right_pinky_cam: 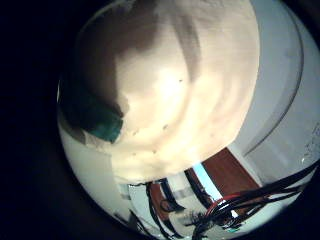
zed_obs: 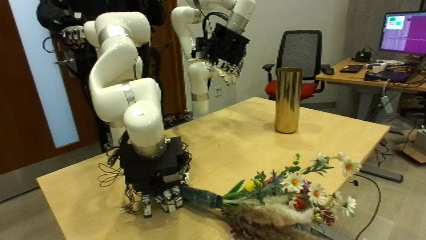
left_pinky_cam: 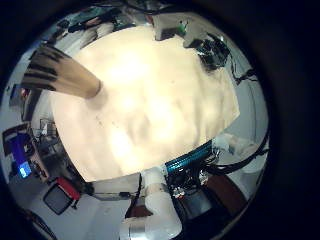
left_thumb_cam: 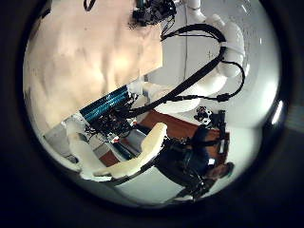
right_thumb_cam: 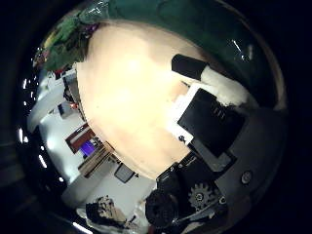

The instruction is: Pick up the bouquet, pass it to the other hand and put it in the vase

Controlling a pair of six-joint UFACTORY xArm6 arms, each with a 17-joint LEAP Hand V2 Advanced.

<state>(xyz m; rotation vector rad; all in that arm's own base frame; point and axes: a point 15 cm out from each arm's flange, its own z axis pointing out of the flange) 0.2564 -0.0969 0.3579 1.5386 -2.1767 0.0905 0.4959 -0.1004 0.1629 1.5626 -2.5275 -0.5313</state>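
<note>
In the outside view the bouquet [zed_obs: 290,195], with mixed flowers and a teal-wrapped stem end [zed_obs: 203,198], lies on the wooden table [zed_obs: 213,140] at its near edge. The right little finger side palm view shows the teal stem end [right_pinky_cam: 98,115] on the table. The flowers [right_thumb_cam: 66,39] show in the right thumb side palm view. A tall gold vase [zed_obs: 286,100] stands upright at the far side and also shows in the left little finger side palm view [left_pinky_cam: 60,75].
A black office chair [zed_obs: 304,50] stands behind the table. A desk with a monitor [zed_obs: 400,30] is at the far right. A wooden door [zed_obs: 16,90] is at the back. Bare tabletop lies between the vase and the bouquet.
</note>
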